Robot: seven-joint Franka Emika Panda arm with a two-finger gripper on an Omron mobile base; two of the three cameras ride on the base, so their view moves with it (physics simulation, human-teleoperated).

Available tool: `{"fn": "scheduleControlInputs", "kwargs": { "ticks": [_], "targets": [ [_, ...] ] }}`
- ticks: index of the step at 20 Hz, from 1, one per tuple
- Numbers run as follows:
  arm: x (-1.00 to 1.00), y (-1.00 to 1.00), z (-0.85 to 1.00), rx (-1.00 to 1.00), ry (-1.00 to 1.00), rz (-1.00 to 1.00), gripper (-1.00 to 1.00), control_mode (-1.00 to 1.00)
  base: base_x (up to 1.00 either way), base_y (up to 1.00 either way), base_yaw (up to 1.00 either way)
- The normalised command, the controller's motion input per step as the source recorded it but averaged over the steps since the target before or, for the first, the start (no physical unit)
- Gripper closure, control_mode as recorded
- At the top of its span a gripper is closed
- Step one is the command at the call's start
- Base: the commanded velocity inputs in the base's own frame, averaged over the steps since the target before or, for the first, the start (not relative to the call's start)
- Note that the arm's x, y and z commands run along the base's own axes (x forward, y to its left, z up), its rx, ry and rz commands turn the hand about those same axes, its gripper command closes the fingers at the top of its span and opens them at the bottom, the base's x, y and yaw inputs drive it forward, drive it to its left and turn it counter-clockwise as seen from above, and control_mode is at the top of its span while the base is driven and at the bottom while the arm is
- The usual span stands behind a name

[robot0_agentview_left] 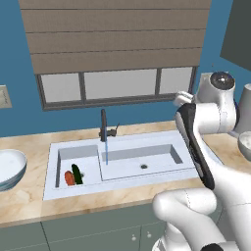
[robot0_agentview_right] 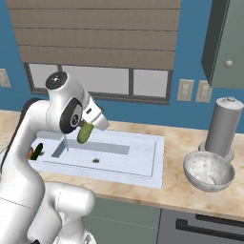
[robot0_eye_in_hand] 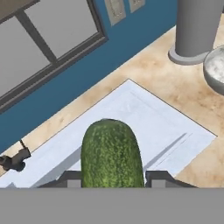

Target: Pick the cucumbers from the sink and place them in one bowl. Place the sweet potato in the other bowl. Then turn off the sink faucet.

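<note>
The marble-look tan counter (robot0_agentview_right: 176, 190) carries the pale blue-white double-basin sink (robot0_agentview_right: 143, 162), smooth and hard-edged, with water running in a thin stream from the slim dark faucet (robot0_agentview_left: 104, 125). To the right, beside a tall matte grey canister (robot0_agentview_right: 223, 126), sits the round, speckled grey-white bowl (robot0_agentview_right: 208, 171), the likely target; the wide white bowl (robot0_agentview_left: 11, 166) rests left of the sink. The gripper (robot0_agentview_right: 88, 125) holds the lighter, pebbly-skinned cucumber (robot0_eye_in_hand: 111, 153) clamped between its jaws above the wider basin. Carrying it well probably means staying high over the sink edge, then centring over the bowl before releasing. The darker cucumber (robot0_agentview_left: 77, 174) and stubby orange-red sweet potato (robot0_agentview_left: 69, 178) lie in the small basin.
</note>
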Motion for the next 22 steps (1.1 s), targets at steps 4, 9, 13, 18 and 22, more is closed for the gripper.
{"fn": "scheduleControlInputs", "kwargs": {
  "ticks": [4,9,13,18,22],
  "targets": [
    [0.03,-1.00,0.00,0.00,0.01,-0.18,1.00,-1.00,0.00,0.00,0.00],
    [0.08,-0.99,0.00,0.00,0.01,-0.24,1.00,-1.00,0.00,0.00,0.00],
    [0.03,-0.87,0.00,0.00,0.00,-0.16,1.00,-1.00,0.00,0.00,0.00],
    [0.10,-0.78,0.00,0.00,0.00,-0.06,1.00,-1.00,0.00,0.00,0.00],
    [0.03,-0.79,-0.06,0.07,0.03,0.00,1.00,-1.00,0.00,0.00,0.00]
  ]
}}
